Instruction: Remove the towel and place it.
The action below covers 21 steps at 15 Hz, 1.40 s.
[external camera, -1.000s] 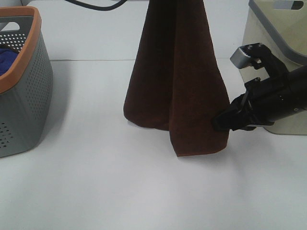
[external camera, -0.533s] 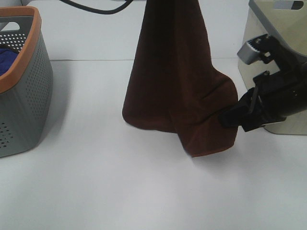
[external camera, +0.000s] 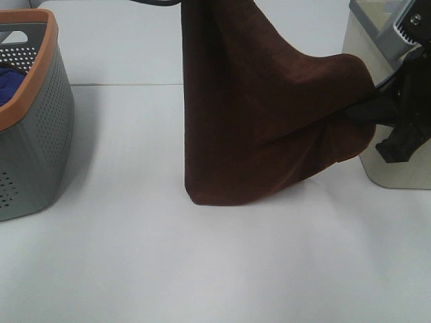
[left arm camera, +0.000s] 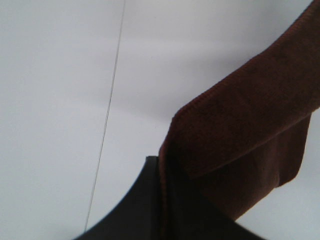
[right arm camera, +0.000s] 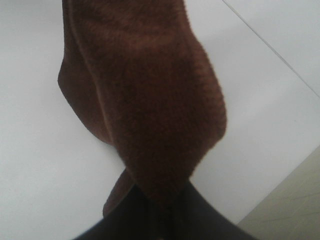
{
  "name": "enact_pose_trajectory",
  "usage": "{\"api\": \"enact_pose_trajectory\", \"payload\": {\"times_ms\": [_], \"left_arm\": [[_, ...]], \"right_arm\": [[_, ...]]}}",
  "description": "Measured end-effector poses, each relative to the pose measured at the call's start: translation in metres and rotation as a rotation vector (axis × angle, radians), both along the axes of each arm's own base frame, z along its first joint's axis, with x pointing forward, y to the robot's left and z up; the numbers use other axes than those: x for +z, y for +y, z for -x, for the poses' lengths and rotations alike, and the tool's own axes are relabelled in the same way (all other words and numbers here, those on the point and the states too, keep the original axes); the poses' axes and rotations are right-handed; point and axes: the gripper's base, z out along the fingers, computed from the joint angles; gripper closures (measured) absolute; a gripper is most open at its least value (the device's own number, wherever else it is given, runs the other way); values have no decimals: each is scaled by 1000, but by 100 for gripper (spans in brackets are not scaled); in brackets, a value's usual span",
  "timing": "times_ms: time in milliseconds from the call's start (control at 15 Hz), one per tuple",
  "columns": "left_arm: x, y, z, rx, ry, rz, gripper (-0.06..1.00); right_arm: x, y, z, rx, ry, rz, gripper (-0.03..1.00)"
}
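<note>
The dark brown towel [external camera: 269,114] hangs over the white table, its top running out of the exterior view's upper edge. Its lowest fold [external camera: 202,196] is at or just above the tabletop. My right gripper [external camera: 367,111] is shut on the towel's right corner and holds it up and out to the right, in front of the beige basket. The right wrist view shows the towel [right arm camera: 150,100] coming out of the closed gripper [right arm camera: 157,202]. My left gripper [left arm camera: 162,200] is out of the exterior view; its wrist view shows it shut on a towel [left arm camera: 240,125] edge.
A grey perforated basket with an orange rim [external camera: 40,134] stands at the left edge, with a blue cloth [external camera: 10,84] inside. A beige basket with a grey rim [external camera: 377,40] stands at the right edge, behind my right arm. The white table [external camera: 202,269] extends toward the front.
My right gripper has moved up and to the right with the towel's lower corner. The towel has spread wider and its bottom edge has shifted.
</note>
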Motion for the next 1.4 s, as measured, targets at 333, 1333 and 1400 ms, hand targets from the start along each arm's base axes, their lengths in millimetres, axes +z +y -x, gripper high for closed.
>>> {"api": "enact_pose_trajectory", "payload": {"times_ms": [333,1333,1400], "left_arm": [[-21,-9,-30,206,-83,97,94],[-38,36,-123,264,-556,188,94],[-40,37,-125,264,-558,191,94]], "right_arm": [[9,-4,-22,6,-135,139,94],[42,22,-205,77,-371,272,94],[35,23,-207,93,-362,293,94]]}}
